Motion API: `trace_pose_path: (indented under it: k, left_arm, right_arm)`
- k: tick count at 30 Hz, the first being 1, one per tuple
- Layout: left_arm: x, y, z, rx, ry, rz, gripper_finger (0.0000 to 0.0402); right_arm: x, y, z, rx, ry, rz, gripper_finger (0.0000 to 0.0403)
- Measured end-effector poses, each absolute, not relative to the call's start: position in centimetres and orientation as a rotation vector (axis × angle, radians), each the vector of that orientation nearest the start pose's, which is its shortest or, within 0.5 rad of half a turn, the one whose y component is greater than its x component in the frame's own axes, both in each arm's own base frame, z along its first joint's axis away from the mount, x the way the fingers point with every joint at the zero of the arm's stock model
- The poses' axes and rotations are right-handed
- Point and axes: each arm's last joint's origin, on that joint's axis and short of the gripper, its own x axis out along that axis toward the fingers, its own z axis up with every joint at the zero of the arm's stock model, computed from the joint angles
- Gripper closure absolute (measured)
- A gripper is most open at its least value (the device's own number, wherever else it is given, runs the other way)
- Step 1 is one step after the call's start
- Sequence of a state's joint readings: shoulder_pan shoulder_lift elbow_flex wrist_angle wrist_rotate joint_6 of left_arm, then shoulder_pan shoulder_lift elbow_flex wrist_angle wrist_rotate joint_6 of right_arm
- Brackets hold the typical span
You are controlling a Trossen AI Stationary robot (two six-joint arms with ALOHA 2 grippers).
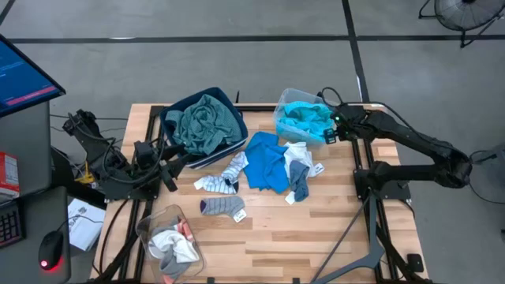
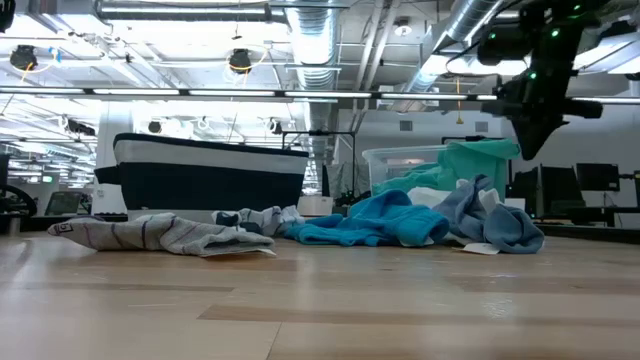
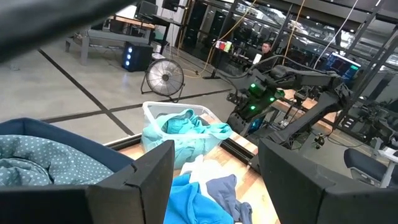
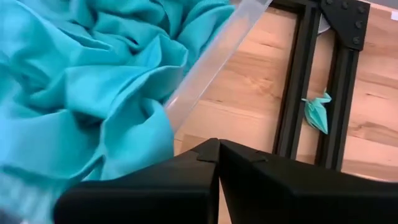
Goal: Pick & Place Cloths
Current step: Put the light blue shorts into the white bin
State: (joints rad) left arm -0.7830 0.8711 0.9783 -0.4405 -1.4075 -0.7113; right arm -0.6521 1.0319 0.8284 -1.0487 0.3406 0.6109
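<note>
The cloths lie scattered. A teal-green shirt (image 1: 203,122) fills the dark blue bin (image 1: 237,101). A turquoise top (image 1: 306,117) sits in a clear tub (image 1: 282,100) and drapes over its rim (image 4: 211,62). On the table lie a bright blue top (image 1: 264,162), a grey-blue piece (image 1: 298,175), a striped sock (image 1: 221,180) and a grey sock (image 1: 223,207). My right gripper (image 4: 217,149) is shut on nothing, pointing steeply down just beside the tub's right rim. My left gripper (image 3: 214,186) stands open and level near the bin at the table's left.
A second clear tub (image 1: 170,241) with white and coral socks lies at the near left. Black frame rails (image 4: 298,81) run along the table beside the right gripper, and a small teal scrap (image 4: 317,112) lies there. Bare wood (image 1: 316,237) shows at the near right.
</note>
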Motion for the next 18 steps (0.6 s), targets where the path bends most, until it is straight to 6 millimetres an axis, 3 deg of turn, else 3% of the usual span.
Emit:
trace_pose_path:
  k: [3,9,18]
  left_arm:
    - [13.0,-9.0,36.8,-0.386,-0.07,0.636,0.0188]
    - [13.0,-9.0,36.8,-0.385,-0.07,0.636,0.0188]
    - [13.0,-9.0,36.8,-0.385,-0.07,0.636,0.0188]
  right_arm:
    - [13.3,-11.3,24.2,0.674,1.037,-1.213,0.0401]
    - [14.8,-11.0,24.3,0.721,1.0,-1.003,0.0402]
    - [15.6,-9.0,27.9,0.745,0.715,-0.804,0.0402]
